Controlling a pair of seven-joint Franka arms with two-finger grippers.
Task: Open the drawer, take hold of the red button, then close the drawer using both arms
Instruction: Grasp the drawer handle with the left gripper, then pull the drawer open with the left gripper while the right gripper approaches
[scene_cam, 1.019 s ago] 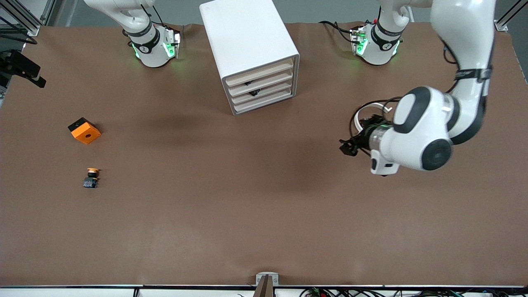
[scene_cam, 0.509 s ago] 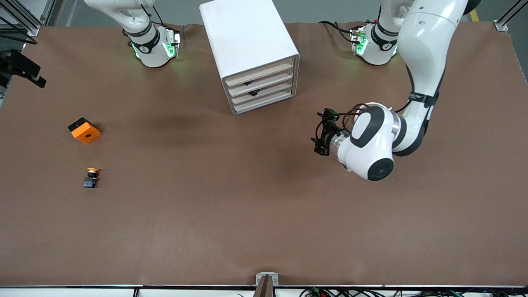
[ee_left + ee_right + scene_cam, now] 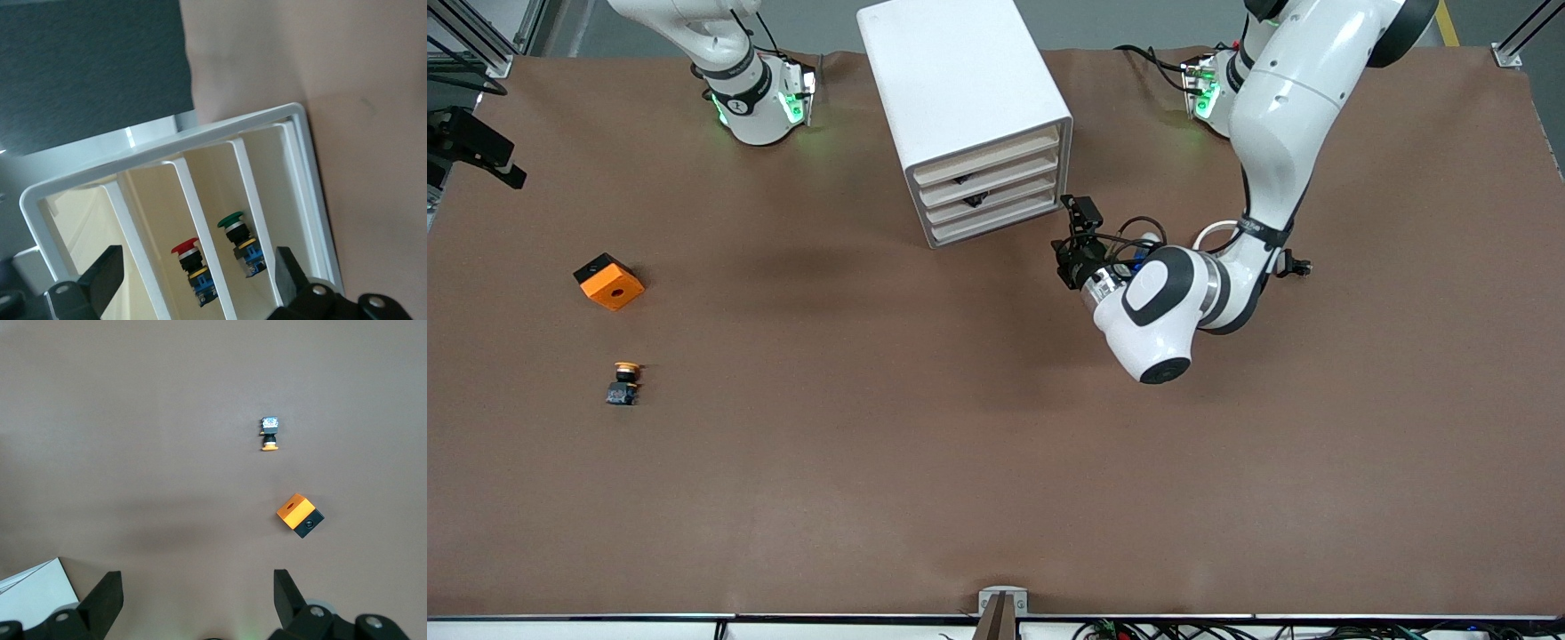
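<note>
drawers 4, all shut | red button (image 3: 187, 254) 1 | left tool (image 3: 193, 280) spread | right tool (image 3: 197, 603) spread

Smooth white plastic cabinet (image 3: 960, 98), matt

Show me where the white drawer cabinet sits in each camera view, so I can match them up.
Front view: the cabinet stands between the arm bases, drawer fronts facing the left gripper.
Left wrist view: its drawer openings take up the lower left and middle, holding the red button and a green button.
Right wrist view: only a corner shows.
Shared landmark: the cabinet's white frame.
</note>
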